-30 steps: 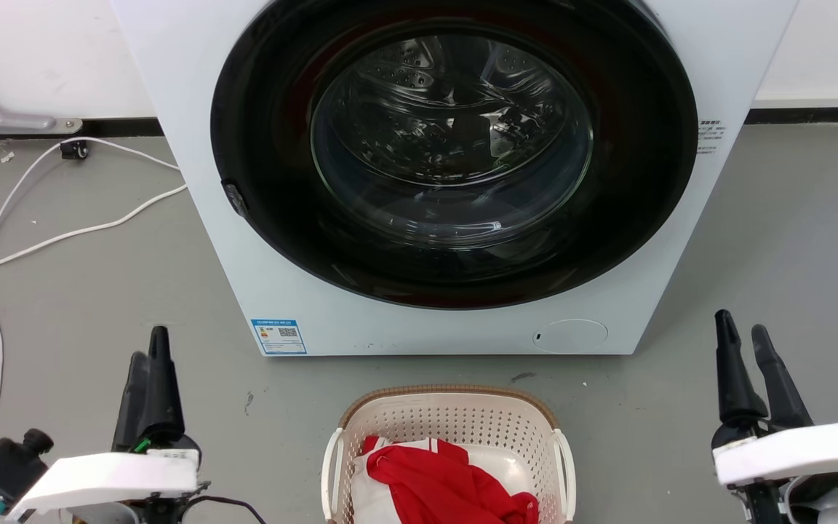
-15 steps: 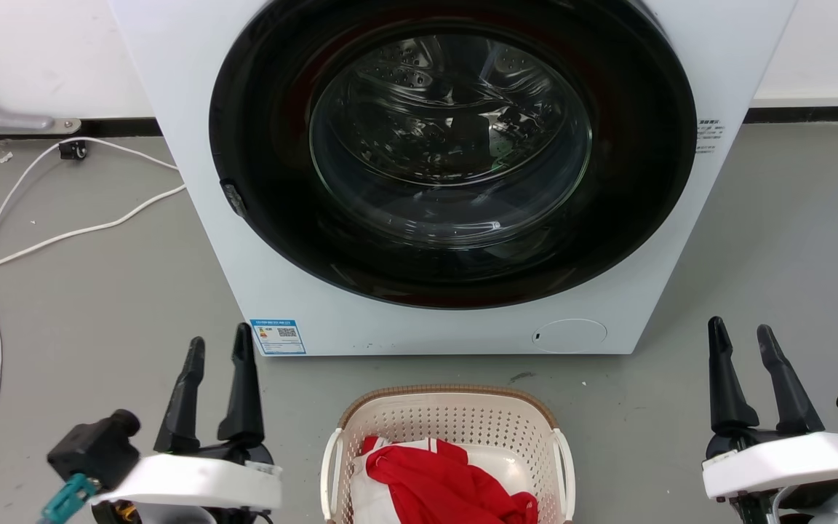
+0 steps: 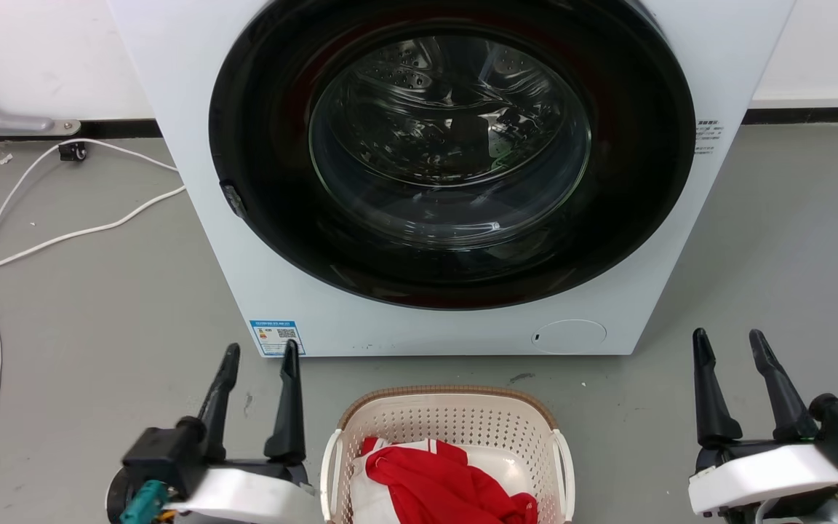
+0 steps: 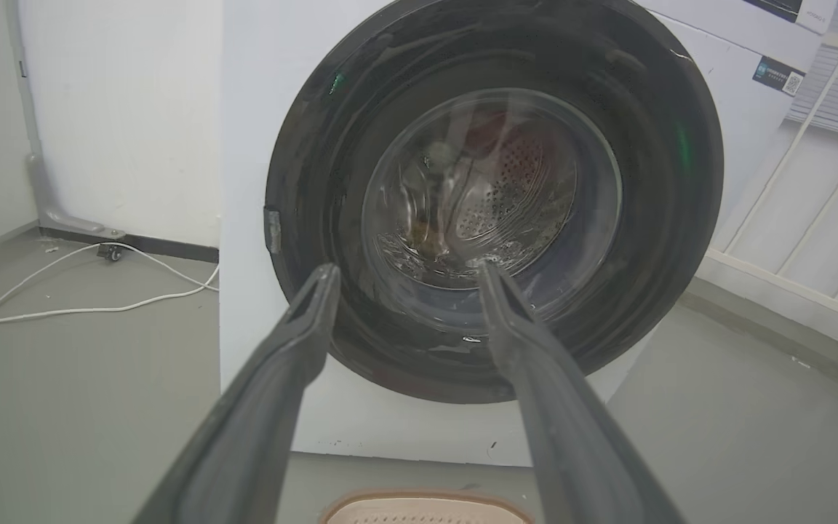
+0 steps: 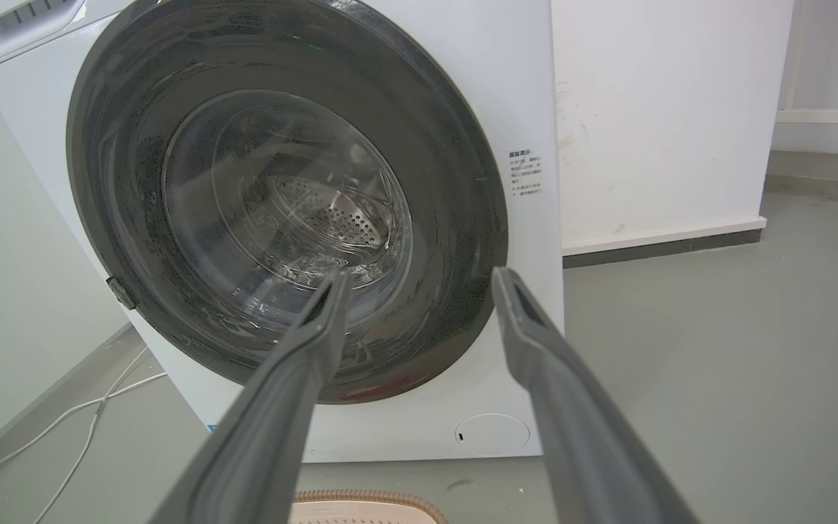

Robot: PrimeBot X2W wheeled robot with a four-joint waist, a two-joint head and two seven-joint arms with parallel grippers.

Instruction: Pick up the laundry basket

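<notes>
One laundry basket (image 3: 455, 421): cream, perforated walls, brown woven rim, white side handles, red and white cloth inside. It sits on the floor just before the one washing machine (image 3: 419, 331). Two grippers flank it: left gripper (image 3: 260, 349) just beside, right gripper (image 3: 727, 336) farther off. Both have fingers spread, holding nothing.

A white front-loading washing machine (image 3: 179, 87) stands on the smooth grey floor (image 3: 84, 313) by the white wall (image 3: 41, 58), its round dark-rimmed glass door (image 3: 452, 156) shut. A blue label (image 3: 278, 337) sits at its front's lower left corner. White cables (image 3: 62, 236) trail across the floor's left side. A crumpled red and white cloth (image 3: 448, 480) lies in the basket before the machine.
</notes>
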